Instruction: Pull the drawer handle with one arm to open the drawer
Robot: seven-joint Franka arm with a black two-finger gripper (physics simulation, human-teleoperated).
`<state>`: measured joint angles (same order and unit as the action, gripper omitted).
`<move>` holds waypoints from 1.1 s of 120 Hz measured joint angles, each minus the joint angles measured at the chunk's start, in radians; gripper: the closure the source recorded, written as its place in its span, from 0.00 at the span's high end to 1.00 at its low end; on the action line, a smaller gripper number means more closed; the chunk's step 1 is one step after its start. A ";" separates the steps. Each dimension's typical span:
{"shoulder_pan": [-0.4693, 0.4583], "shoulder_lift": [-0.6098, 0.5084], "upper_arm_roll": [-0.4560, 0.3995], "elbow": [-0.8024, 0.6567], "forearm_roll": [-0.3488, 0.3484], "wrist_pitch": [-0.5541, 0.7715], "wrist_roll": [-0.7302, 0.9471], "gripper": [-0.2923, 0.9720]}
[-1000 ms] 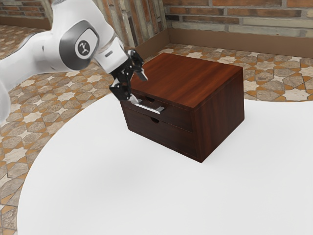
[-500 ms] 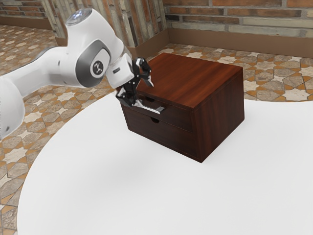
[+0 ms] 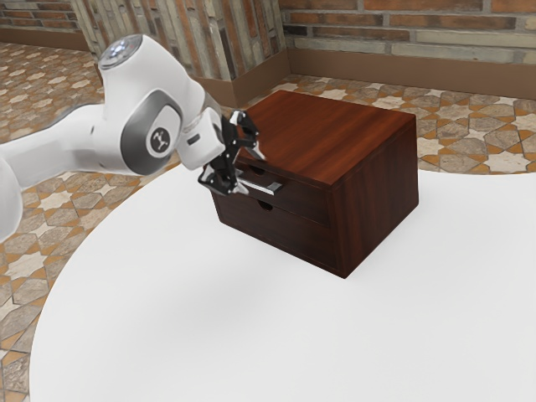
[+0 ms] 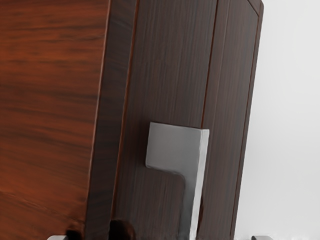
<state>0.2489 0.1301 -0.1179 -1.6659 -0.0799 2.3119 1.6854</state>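
Note:
A dark wooden cabinet (image 3: 335, 134) with two drawers stands on the white round table (image 3: 251, 327). The upper drawer (image 3: 300, 198) carries a silver bar handle (image 3: 261, 185), and its front lies flush with the cabinet. My black gripper (image 3: 235, 161) is at the handle's end nearer the exterior view's left, open, one finger above the handle and one below. In the wrist view the handle (image 4: 177, 150) is close ahead on the drawer front (image 4: 165, 70), and it lies between my widely spread fingertips (image 4: 260, 237).
The lower drawer (image 3: 280, 226) has a small notch pull. Patterned floor tiles (image 3: 59, 201) and a brick wall (image 3: 402, 33) surround the table. White tabletop stretches in front of the cabinet and toward the exterior view's right.
My arm has lowered its elbow and turned the hand. The gripper has shifted slightly toward the exterior view's right, closer onto the handle. The drawer has not moved.

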 joint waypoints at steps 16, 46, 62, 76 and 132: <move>0.003 -0.017 0.004 -0.011 -0.009 0.016 -0.001 0.56; -0.006 -0.055 0.010 -0.085 -0.013 0.036 -0.008 0.51; -0.003 -0.039 0.047 -0.087 -0.014 0.048 -0.012 0.50; 0.009 -0.026 0.058 -0.087 -0.012 0.061 -0.013 0.48; -0.003 -0.011 0.051 -0.086 -0.011 0.087 -0.015 0.45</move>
<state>0.2462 0.1192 -0.0666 -1.7518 -0.0910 2.3993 1.6705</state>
